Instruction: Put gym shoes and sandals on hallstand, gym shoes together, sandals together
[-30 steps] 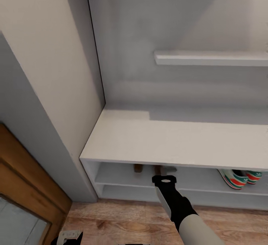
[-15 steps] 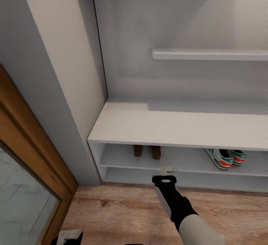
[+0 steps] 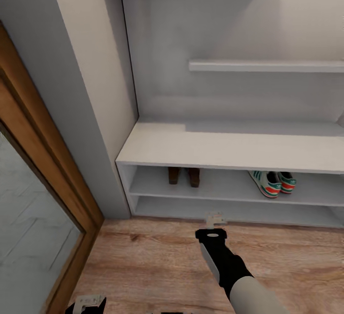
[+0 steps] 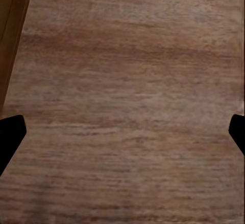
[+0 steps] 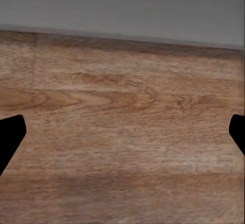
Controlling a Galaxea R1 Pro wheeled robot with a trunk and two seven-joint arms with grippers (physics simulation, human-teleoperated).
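The two sandals (image 3: 184,176) stand side by side on the upper shelf tier of the hallstand (image 3: 229,147), towards its left end. On the same tier, further right, the two gym shoes (image 3: 273,183) sit next to each other. My right gripper (image 3: 216,219) hangs open over the corridor floor (image 3: 143,261), just in front of the rack's base and apart from the shoes. The right wrist view has the right gripper (image 5: 122,137) wide open over floor planks (image 5: 122,106) and the rack's grey base (image 5: 122,9). My left gripper (image 3: 87,301) is low at the left, and it is open over bare floor (image 4: 122,81) in the left wrist view (image 4: 122,137).
A wooden door frame (image 3: 45,166) with a glass panel (image 3: 28,242) runs along the left. A grey wall corner (image 3: 86,94) meets the rack's left end. A wall shelf (image 3: 265,66) hangs above the bench top.
The whole view has shifted: the rack looks farther off and both shelf tiers show more. My right gripper, earlier at the shelf edge by the sandals, is over the floor in front.
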